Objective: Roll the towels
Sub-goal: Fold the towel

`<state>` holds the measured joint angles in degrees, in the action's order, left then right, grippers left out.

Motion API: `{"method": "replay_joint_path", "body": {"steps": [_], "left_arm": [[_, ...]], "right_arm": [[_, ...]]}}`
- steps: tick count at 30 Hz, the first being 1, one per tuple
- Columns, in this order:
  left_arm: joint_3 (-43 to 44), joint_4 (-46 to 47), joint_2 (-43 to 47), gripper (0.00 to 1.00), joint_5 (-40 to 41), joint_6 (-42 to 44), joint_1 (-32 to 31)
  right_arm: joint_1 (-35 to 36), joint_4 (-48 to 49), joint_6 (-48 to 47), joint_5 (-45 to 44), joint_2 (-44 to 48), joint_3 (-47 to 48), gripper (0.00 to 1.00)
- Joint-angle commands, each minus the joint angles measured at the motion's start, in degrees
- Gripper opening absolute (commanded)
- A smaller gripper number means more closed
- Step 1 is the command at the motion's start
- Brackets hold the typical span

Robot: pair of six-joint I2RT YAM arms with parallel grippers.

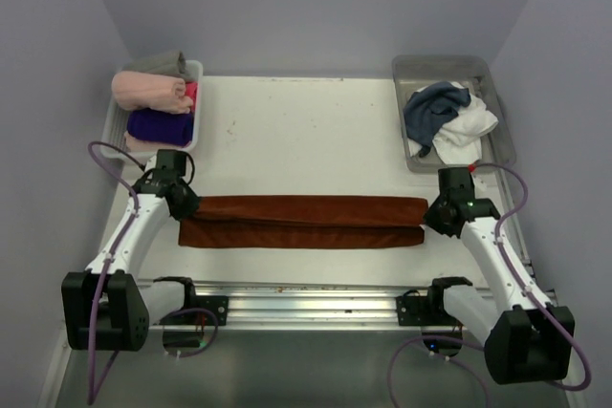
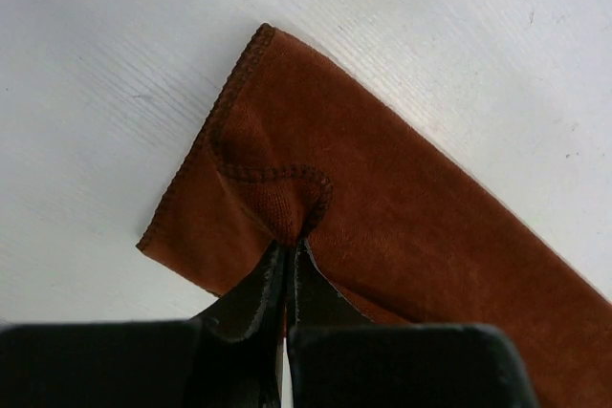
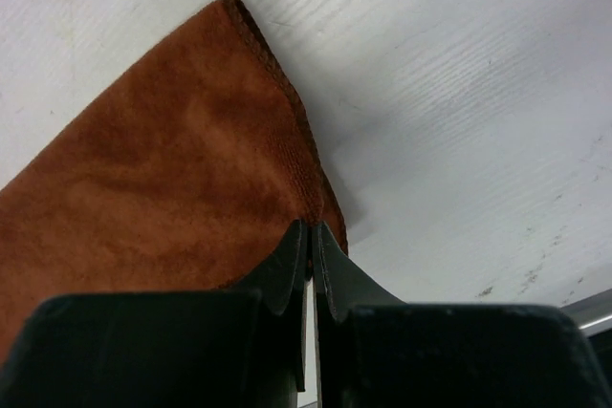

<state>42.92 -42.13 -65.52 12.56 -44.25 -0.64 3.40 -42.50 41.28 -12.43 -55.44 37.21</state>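
From above, the long rust-brown terry towel point(image 1: 301, 222) lies folded lengthwise across the near part of the white tabletop point(image 1: 306, 131), with bare surface beyond its far edge. The left end effector point(image 1: 188, 205) and right end effector point(image 1: 428, 214) are at its short ends. Left wrist view: the jaws are pinched on a puckered stitched hem by the towel's corner. Right wrist view: the jaws clamp the opposite corner's edge, with open tabletop alongside.

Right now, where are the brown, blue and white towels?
brown towel point(image 1: 301, 222): top view, middle of folded strip.
blue towel point(image 1: 433, 112): top view, crumpled middle.
white towel point(image 1: 469, 131): top view, bunched middle.
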Motion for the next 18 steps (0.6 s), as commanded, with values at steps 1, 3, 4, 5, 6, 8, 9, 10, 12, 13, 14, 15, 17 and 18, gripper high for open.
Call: {"method": "replay_joint_path", "body": {"steps": [1,3,4,5,6,8,9,10,12,13,14,15,17,18], "left_arm": [[1.28,-0.58,1.97,0.00,1.85,-1.02,0.64],[1.99,-1.55,1.88,0.00,2.73,-0.75,0.64],[2.34,-1.90,1.97,0.00,2.91,-0.75,0.64],[2.35,-2.25,1.97,0.00,2.91,-0.75,0.64],[2.26,-2.34,2.06,0.00,3.00,-0.75,0.64],[1.38,-2.17,2.06,0.00,2.74,-1.01,0.64],[0.95,-2.08,1.97,0.00,2.56,-1.19,0.64],[-0.10,-1.91,1.80,0.00,2.13,-1.45,0.64],[-1.25,-1.55,1.53,0.00,1.77,-2.07,0.64],[-2.13,-1.55,1.18,0.00,1.42,-2.33,0.64],[-2.57,-1.55,1.01,0.00,1.42,-2.68,0.64],[-3.01,-1.55,0.83,0.00,1.50,-2.86,0.64],[-3.10,-1.29,0.65,0.00,1.59,-2.86,2.12],[-3.01,-1.20,0.39,0.00,1.51,-3.03,2.31]], "right_arm": [[-0.32,-1.88,1.17,-0.06,1.38,-0.12,0.00],[-0.32,-2.32,0.91,0.12,2.70,0.32,0.00],[-0.32,-2.67,0.91,0.29,3.05,0.49,0.00],[-0.32,-3.02,0.91,0.47,3.49,0.58,0.00],[-0.32,-3.46,1.00,0.73,4.19,0.41,0.00],[-0.23,-3.38,1.79,1.96,4.73,-0.12,0.00],[-0.32,-3.03,2.14,2.23,4.81,-0.82,0.00],[-0.32,-2.85,2.66,2.58,4.64,-1.09,0.00],[-0.23,-2.85,3.02,3.28,4.29,-1.61,0.00],[-0.32,-2.94,3.11,3.46,4.11,-1.79,0.00],[-0.24,-3.03,3.11,3.72,4.20,-1.88,0.00],[-0.32,-3.20,3.19,3.90,4.55,-2.05,0.00],[-0.24,-3.55,3.02,3.90,5.16,-2.23,0.00],[-0.32,-3.90,3.02,3.81,5.51,-2.32,0.00]]}}
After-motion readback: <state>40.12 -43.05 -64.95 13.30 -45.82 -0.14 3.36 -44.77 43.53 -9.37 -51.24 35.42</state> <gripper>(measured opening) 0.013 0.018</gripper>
